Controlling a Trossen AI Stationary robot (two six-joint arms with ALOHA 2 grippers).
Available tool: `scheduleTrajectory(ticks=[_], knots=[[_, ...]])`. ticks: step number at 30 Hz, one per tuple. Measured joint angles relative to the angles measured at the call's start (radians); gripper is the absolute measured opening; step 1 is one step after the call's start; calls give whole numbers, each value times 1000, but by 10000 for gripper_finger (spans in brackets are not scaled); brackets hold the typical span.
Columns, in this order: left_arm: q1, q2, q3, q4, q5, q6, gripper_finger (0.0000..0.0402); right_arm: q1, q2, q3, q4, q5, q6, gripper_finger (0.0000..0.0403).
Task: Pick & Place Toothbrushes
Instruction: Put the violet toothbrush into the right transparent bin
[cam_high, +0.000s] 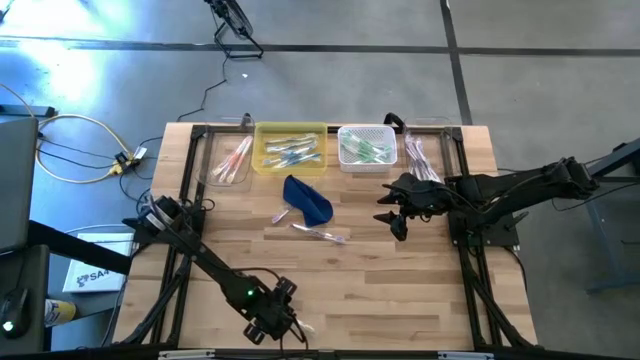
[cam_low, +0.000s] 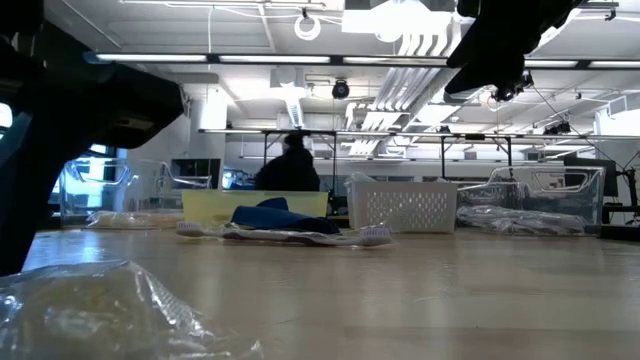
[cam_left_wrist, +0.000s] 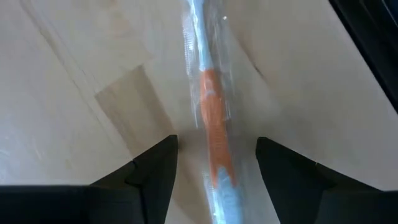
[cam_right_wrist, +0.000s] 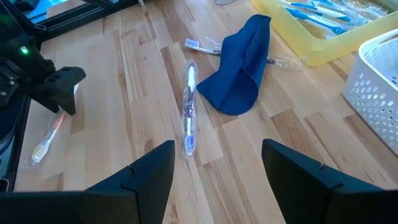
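Note:
An orange-handled toothbrush (cam_left_wrist: 211, 112) in a clear wrapper lies flat on the wood near the table's front edge; it also shows in the right wrist view (cam_right_wrist: 47, 139). My left gripper (cam_left_wrist: 215, 149) hangs just over it, open, pointing steeply down, one finger on each side of the handle; I cannot tell whether they touch it. Another wrapped toothbrush (cam_right_wrist: 189, 118) lies mid-table beside a dark blue pouch (cam_right_wrist: 242, 62), and one more (cam_right_wrist: 202, 45) rests partly under the pouch. My right gripper (cam_high: 393, 215) waits open above the table's right half.
Along the far edge stand a yellow tray (cam_high: 262, 160) with blue toothbrushes, a white perforated basket (cam_high: 366, 131) with green ones, and clear bins at the far left (cam_high: 232, 160) and far right (cam_high: 420, 155). Mostly bare wood lies between the pouch and the front edge.

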Motion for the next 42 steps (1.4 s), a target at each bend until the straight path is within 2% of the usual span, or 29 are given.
scheduleTrajectory(ticks=[13,26,38,42], knots=[[0,16,0,37,15,-30,214,0,0,0,-2,-4,0,234],[0,18,0,44,1,-74,95,0,0,0,-2,-4,0,234],[0,19,-2,51,-16,-109,46,0,0,0,-2,-4,0,234],[0,19,-2,51,-19,-180,33,0,0,0,-2,-8,0,234]])
